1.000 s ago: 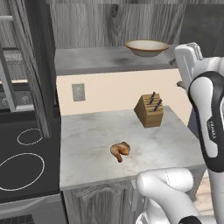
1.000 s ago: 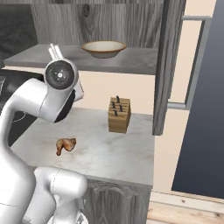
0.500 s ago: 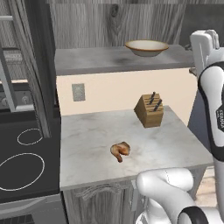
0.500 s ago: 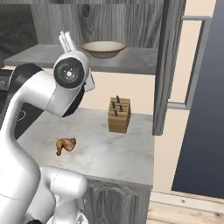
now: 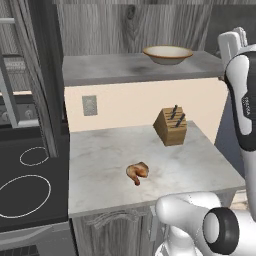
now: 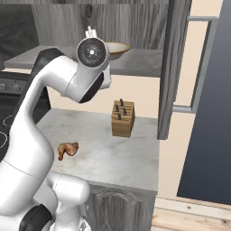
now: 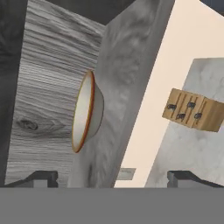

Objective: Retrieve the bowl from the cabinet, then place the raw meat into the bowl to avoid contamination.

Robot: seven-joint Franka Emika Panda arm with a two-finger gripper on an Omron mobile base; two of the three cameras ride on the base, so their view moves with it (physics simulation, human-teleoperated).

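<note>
Cabinet (image 5: pixel 130 30) stands open; its grey wood-grain back panel and grey shelf (image 5: pixel 125 67) are exposed, and one door (image 6: pixel 173 67) with a long metal bar handle (image 6: pixel 200 63) is swung out at the right side of the right base view.

Bowl (image 5: pixel 167 54) sits upright on the shelf, toward the shelf's right end and near its back. Beige, darker rim. In the hand view the bowl (image 7: pixel 85 111) appears sideways, as does the whole scene, resting against the shelf surface, with the wood-grain back panel behind it.

Raw meat (image 5: pixel 137 172) lies on the marble counter (image 5: pixel 100 150), near the counter's front edge and roughly mid-width. Well apart from the bowl, one level below it. Seen also in the right base view (image 6: pixel 67 149), toward the counter's left front.

Knife block (image 5: pixel 171 126) stands on the counter toward the back right, dark handles sticking out of its top; apart from the meat.

Gripper (image 7: pixel 113 177): fingertips stand at the two lower sides of the hand view, spread fully wide, nothing between them. Hand is raised to shelf height, short of the shelf's front edge, not touching the bowl.

Wall outlet (image 5: pixel 89 105) on the beige wall below the shelf. Stovetop (image 5: pixel 25 185) adjoins the counter's left edge.
</note>
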